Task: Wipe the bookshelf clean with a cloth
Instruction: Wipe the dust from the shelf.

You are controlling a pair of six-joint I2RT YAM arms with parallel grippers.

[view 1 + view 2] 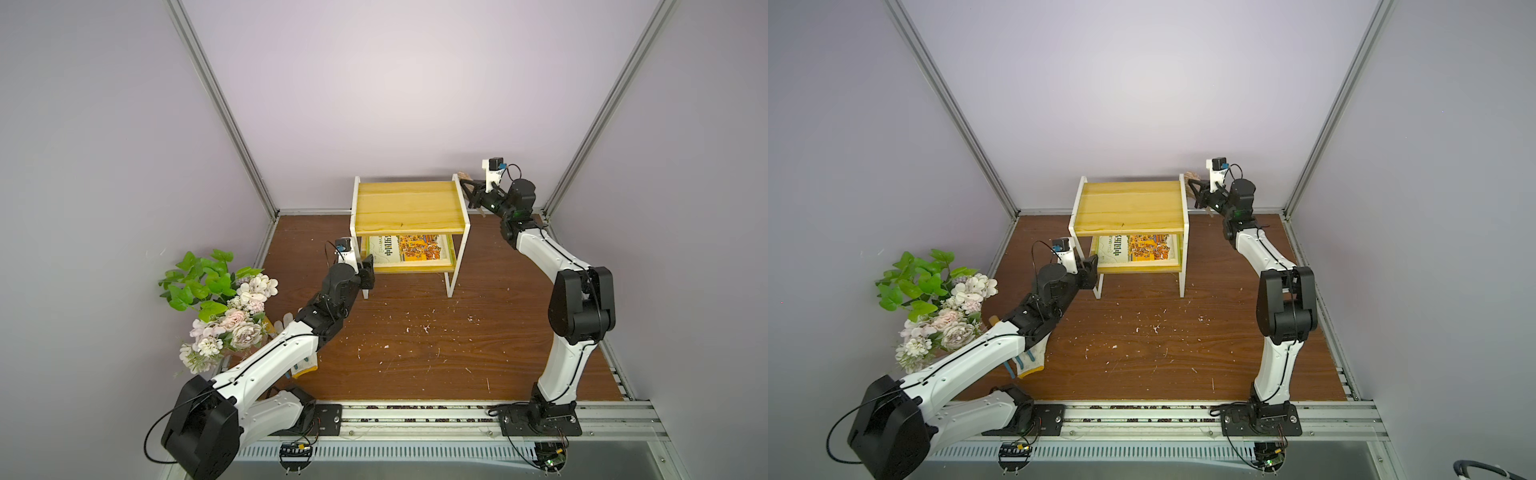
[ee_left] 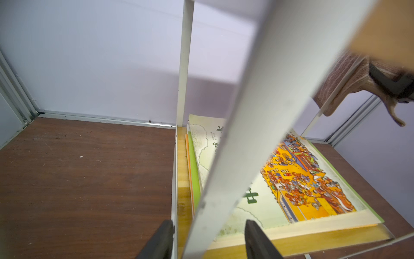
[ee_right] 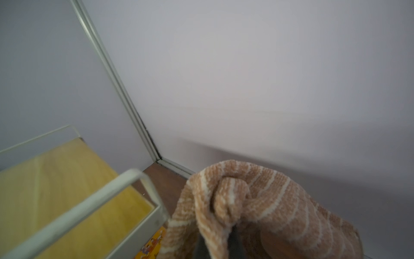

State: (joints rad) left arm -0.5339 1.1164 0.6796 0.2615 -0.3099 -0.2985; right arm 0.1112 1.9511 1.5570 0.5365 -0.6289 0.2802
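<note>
The right gripper [image 1: 471,193] is pressed together on the cloth [image 1: 462,176], a tan rag with cream stripes that bunches over its fingers and droops below them in the right wrist view [image 3: 257,201]. Both top views show this gripper [image 1: 1200,193] raised off the table [image 1: 415,353], level with the bookshelf [image 1: 409,208]'s top board. The rack's far corner post stands just beside the gripper, on the side toward the other arm. Whether the cloth touches that post cannot be told. The yellow top board [image 3: 67,179] lies bare just past the fingertips and a little lower, inside the thin white rail. The left gripper [image 1: 368,270] is spread, and its two dark fingers [image 2: 165,233] straddle the rack's near front leg [image 2: 246,112] at the height of the lower board. A gap shows between the leg and at least one finger. Straight ahead of these fingers, on the lower board, a picture book [image 2: 302,179] with an orange and cream cover lies flat on other thin books. Farther beyond it, across the rack, the cloth [image 2: 342,83] hangs from the other gripper. Behind the left gripper, back along its arm, a bunch of artificial flowers [image 1: 224,307] stands against the wall. A white knitted glove [image 1: 1032,359] lies partly under the forearm there. Pale specks [image 1: 424,328] dot the brown table between the two arms.
</note>
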